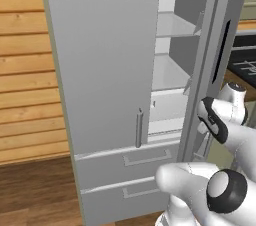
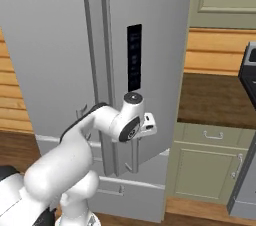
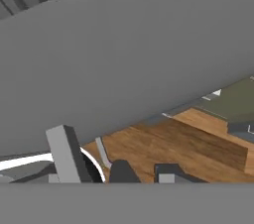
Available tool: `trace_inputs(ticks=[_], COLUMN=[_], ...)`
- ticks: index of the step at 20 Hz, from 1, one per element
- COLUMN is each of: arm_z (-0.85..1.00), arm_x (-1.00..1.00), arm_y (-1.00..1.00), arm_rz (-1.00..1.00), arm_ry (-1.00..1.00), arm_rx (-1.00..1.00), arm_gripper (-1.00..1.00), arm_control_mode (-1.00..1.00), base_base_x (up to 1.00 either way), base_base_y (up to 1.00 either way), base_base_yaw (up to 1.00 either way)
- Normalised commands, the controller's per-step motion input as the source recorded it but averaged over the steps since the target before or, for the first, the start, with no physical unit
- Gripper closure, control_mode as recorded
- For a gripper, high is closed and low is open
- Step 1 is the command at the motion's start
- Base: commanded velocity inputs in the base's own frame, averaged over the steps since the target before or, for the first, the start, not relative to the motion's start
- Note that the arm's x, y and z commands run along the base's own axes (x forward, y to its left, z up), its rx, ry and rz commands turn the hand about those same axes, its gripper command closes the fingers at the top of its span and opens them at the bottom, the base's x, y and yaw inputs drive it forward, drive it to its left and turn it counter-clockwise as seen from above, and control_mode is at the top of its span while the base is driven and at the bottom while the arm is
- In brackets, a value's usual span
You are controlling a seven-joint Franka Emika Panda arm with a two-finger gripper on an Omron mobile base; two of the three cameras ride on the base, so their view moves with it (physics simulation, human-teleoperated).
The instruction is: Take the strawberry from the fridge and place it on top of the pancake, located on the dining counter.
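**Fridge ajar, arm at the right door**

The fridge point(image 1: 110, 70) stands with its right door swung partly open, white shelves point(image 1: 172, 25) showing through the gap; the strawberry cannot be made out inside. Two drawers point(image 1: 130, 160) sit below the doors. The gripper point(image 2: 150, 124) is at the right door's vertical handle point(image 2: 135, 157); in the hand view its dark fingertips point(image 3: 121, 172) stand apart with the handle between them, jaws slightly spread. Wooden floor point(image 3: 173, 143) lies beneath.
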Motion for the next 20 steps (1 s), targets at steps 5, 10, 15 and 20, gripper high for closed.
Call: trace_inputs(ticks=[5, 10, 15, 20], arm_z=[0.47, 1.0, 0.85, 0.64], arm_x=[-0.96, -0.88, -0.52, -0.1], arm_y=[-0.11, 0.21, 0.77, 0.97], arm_rz=[0.0, -0.06, -0.13, -0.11], arm_ry=[-0.02, 0.05, 0.13, 0.09], arm_rx=[0.0, -0.03, -0.14, -0.24], arm_gripper=[-1.0, -1.0, -1.0, -1.0], arm_control_mode=[-1.0, -1.0, -1.0, -1.0], base_base_x=[0.0, 0.0, 0.0, 0.0], base_base_y=[0.0, 0.0, 0.0, 0.0], base_base_yaw=[0.0, 0.0, 0.0, 0.0])
